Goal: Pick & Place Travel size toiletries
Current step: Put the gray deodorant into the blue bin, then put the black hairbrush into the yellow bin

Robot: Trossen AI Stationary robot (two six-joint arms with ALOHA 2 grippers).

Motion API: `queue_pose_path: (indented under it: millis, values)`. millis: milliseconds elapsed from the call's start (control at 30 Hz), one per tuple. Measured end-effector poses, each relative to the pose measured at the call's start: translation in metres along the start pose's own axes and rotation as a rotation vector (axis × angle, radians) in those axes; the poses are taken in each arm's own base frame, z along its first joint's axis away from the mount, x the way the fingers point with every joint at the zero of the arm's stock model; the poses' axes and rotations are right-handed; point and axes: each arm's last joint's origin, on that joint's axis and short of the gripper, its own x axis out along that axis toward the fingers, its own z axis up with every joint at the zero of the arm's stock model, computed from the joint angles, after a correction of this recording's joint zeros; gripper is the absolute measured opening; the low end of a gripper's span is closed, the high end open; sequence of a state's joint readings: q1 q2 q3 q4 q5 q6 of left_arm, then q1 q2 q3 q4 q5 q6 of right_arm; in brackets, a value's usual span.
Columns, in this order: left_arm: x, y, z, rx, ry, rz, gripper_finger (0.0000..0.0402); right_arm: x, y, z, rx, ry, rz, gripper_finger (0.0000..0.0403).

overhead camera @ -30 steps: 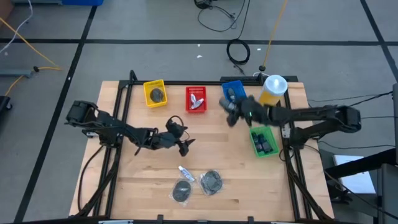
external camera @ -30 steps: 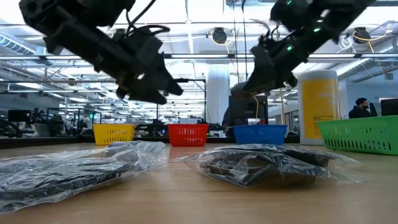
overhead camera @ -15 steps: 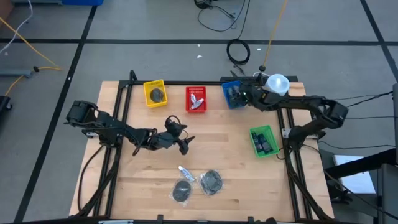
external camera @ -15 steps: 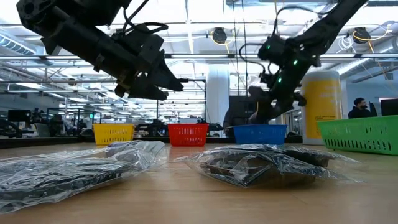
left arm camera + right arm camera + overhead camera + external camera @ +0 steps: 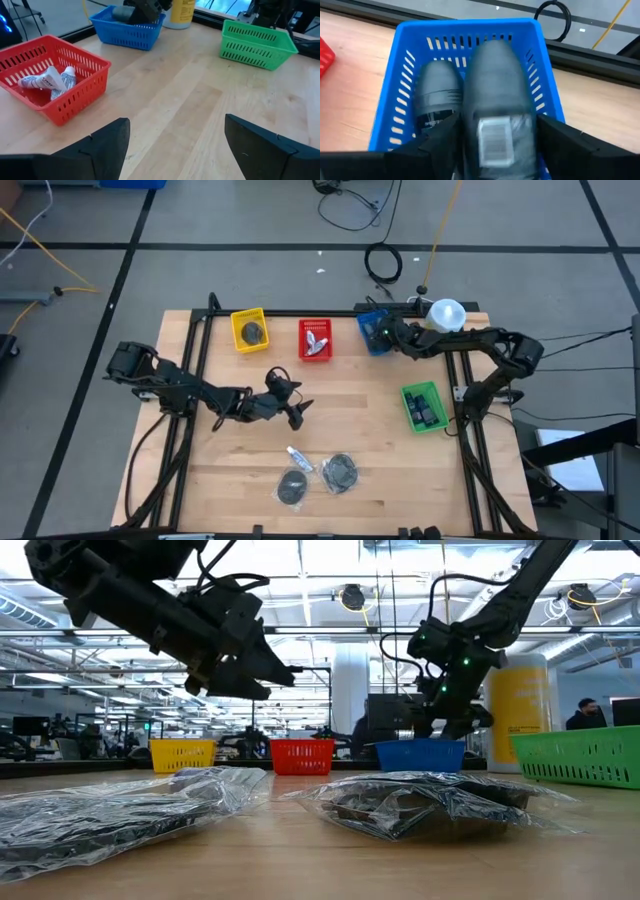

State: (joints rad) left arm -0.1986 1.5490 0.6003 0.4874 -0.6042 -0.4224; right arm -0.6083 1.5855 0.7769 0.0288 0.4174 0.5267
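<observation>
The right gripper (image 5: 492, 150) clasped a dark grey bottle (image 5: 496, 95) over the blue slotted plastic basket (image 5: 402, 55); the left gripper (image 5: 172, 142) waited, fingers spread. Two clear-wrapped dark packets (image 5: 340, 472) and a white tube (image 5: 298, 457) remained unsorted.

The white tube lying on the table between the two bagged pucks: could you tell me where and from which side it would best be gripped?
Probably at the middle of the white tube, from straight above. It lies flat on the bare wood, slanted, so the fingers should close across its narrow width. The two bagged pucks crowd its lower end, so the upper half is freer. The left gripper, hovering open, is nearest.
</observation>
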Motion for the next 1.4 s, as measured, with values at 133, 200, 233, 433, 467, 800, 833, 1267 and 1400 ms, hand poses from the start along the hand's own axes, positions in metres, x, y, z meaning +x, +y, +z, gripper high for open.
queue_pose_path:
  millis: [133, 200, 233, 433, 467, 800, 833, 1267, 1400]
  values:
    - [-0.001, -0.002, -0.001, -0.004, 0.003, -0.007, 0.0311, 0.000, 0.000, 0.000, 0.004, -0.002, 0.003, 0.0248]
    - [-0.001, -0.002, -0.001, -0.009, 0.009, -0.018, 0.0314, -0.002, 0.001, 0.002, -0.001, -0.015, 0.010, 0.0249]
    - [-0.001, -0.002, -0.001, -0.014, 0.014, -0.026, 0.0315, -0.003, 0.001, 0.004, -0.005, -0.026, 0.017, 0.0250]
    - [0.000, -0.001, -0.004, -0.047, 0.058, -0.064, 0.0323, -0.033, 0.025, 0.010, -0.069, -0.146, 0.156, 0.0251]
    - [0.000, -0.001, -0.003, -0.045, 0.057, -0.064, 0.0321, -0.042, 0.031, 0.008, -0.098, -0.164, 0.189, 0.0250]
    - [-0.016, -0.021, -0.002, 0.068, 0.025, -0.157, 0.0279, -0.130, 0.105, -0.064, -0.562, -0.220, 0.583, 0.0234]
    - [-0.021, -0.025, -0.001, 0.088, 0.018, -0.179, 0.0275, -0.138, 0.110, -0.075, -0.608, -0.218, 0.621, 0.0233]
    - [-0.054, -0.071, -0.017, 0.034, 0.062, -0.359, 0.0246, -0.151, 0.132, -0.188, -0.768, 0.080, 1.160, 0.0233]
    - [-0.048, -0.074, -0.025, -0.024, 0.077, -0.356, 0.0250, -0.137, 0.141, -0.205, -0.755, 0.090, 1.239, 0.0233]
